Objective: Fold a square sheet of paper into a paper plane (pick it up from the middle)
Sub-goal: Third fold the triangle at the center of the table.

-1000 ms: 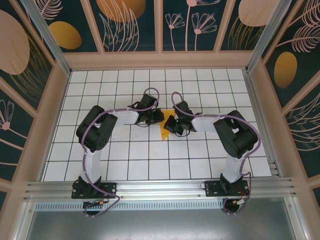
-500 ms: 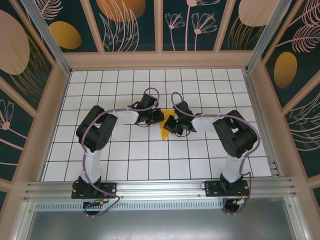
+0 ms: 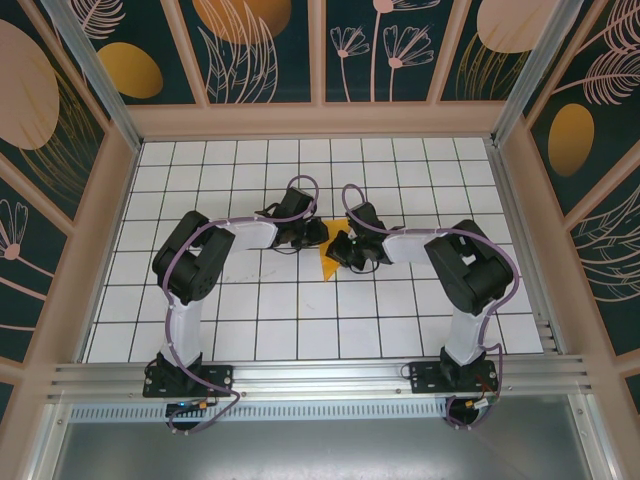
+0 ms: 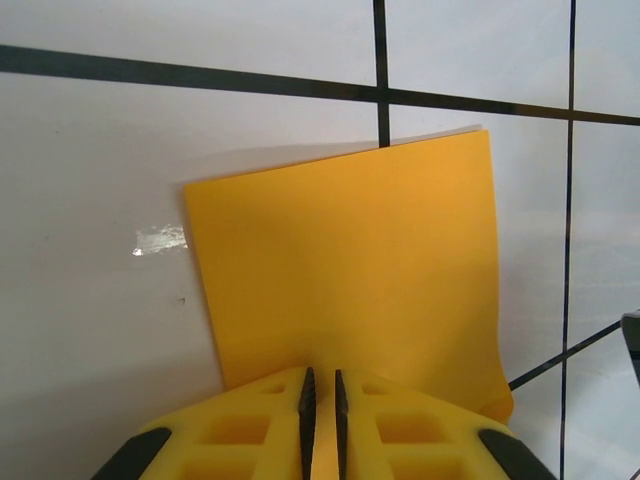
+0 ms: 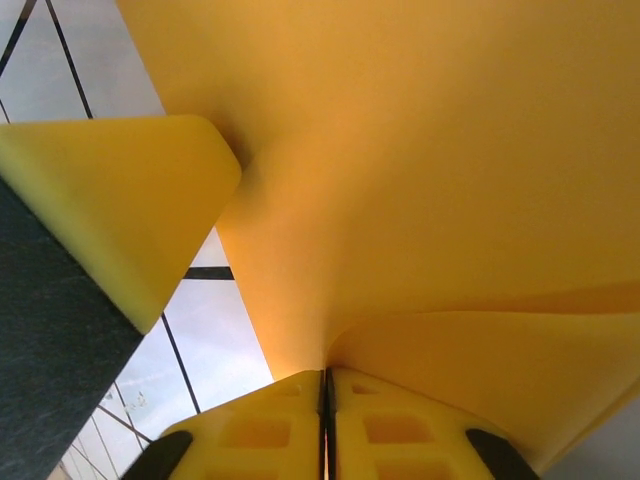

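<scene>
The square sheet of paper, orange-yellow, sits at the middle of the white grid table between my two grippers. In the top view its lower corner pokes out below them. My left gripper is slightly open at the near edge of the sheet, which lies mostly flat ahead, with a thin strip of paper between the pads. My right gripper is shut on the paper, which curls up and away from its closed jaws. One yellow finger of the left gripper shows at the left of the right wrist view.
The white gridded table is walled by a pale wooden frame with dark floral panels. An aluminium rail runs along the near edge by the arm bases. Both arms bend inward toward the centre.
The right gripper has stayed in place at the paper. The left arm and the sheet look unmoved.
</scene>
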Controlling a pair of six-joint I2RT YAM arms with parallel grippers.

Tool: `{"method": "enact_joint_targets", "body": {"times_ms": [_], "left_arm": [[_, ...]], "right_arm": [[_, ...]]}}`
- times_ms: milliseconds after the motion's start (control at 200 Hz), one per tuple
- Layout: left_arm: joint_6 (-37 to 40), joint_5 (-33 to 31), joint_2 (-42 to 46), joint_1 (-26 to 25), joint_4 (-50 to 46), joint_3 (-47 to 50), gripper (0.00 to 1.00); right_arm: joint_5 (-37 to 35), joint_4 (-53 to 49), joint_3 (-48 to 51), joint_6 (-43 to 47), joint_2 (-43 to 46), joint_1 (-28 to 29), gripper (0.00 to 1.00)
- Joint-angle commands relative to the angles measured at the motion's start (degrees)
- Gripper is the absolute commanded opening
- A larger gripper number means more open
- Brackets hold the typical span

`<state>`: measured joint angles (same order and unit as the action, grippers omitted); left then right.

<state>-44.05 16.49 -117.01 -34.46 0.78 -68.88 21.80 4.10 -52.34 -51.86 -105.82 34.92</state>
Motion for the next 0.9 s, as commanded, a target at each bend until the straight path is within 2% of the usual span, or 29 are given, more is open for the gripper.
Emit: {"method": "enact_joint_targets", "body": {"times_ms": [0,155,445,756,891], "left_arm": [[-1.78,-0.09,2.07,0.99,-5.43,-0.54,0.21],[-2.88,-0.43,6.04,3.87,-6.36,-0.55,0.26],[-2.87,1.23,10.03,6.77,-5.44,2.93,0.27],[-4.81,7.42,10.91,6.76,-0.63,6.13,0.26],[-5.84,9.53,10.95,6.79,1.5,7.72,0.23]], "right_arm": [[-1.83,-3.78,0.91,1.21,-2.58,0.15,0.18],[-1.94,-3.95,1.31,1.2,-2.48,0.15,0.29],[-2.11,-3.55,1.88,1.23,-1.62,0.15,0.39],[-1.85,-2.57,3.35,0.81,-0.44,-0.68,0.42],[-1.67,-2.36,3.82,0.57,-0.31,-0.91,0.37]]}}
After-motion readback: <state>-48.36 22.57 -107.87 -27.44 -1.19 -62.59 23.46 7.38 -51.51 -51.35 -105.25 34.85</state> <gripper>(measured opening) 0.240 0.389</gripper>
